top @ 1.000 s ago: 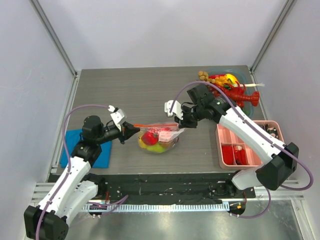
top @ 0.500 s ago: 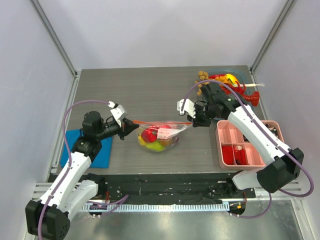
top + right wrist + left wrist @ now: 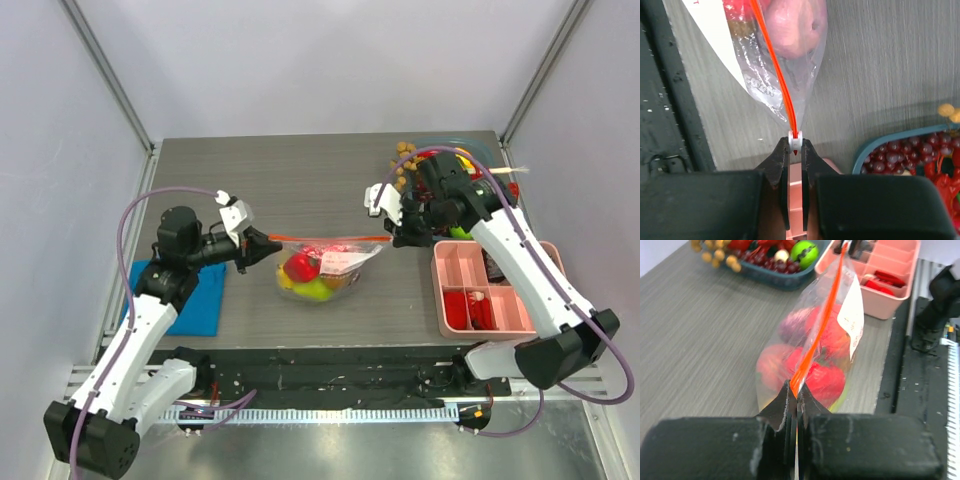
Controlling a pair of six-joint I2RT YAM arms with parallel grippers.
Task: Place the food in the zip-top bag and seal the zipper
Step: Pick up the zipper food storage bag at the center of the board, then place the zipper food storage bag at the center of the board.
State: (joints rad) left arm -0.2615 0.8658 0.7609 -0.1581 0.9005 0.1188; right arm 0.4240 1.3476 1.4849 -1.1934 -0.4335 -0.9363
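Tabletop (image 3: 300,180): zipper (image 3: 330,241), prob. sealed, pinched at ends by L gripper (image 3: 272,243), R gripper (image 3: 398,238).

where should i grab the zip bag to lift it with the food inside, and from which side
Grip the zipper at its two ends, coming in sideways along the strip. It is a thin edge pulled straight above the food, while the zip-top bag film below is slack and bulging. The left tool and right tool pinch it that way.

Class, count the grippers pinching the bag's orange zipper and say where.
2. The left gripper pinches the zipper at its left end; the right gripper pinches its white end piece.
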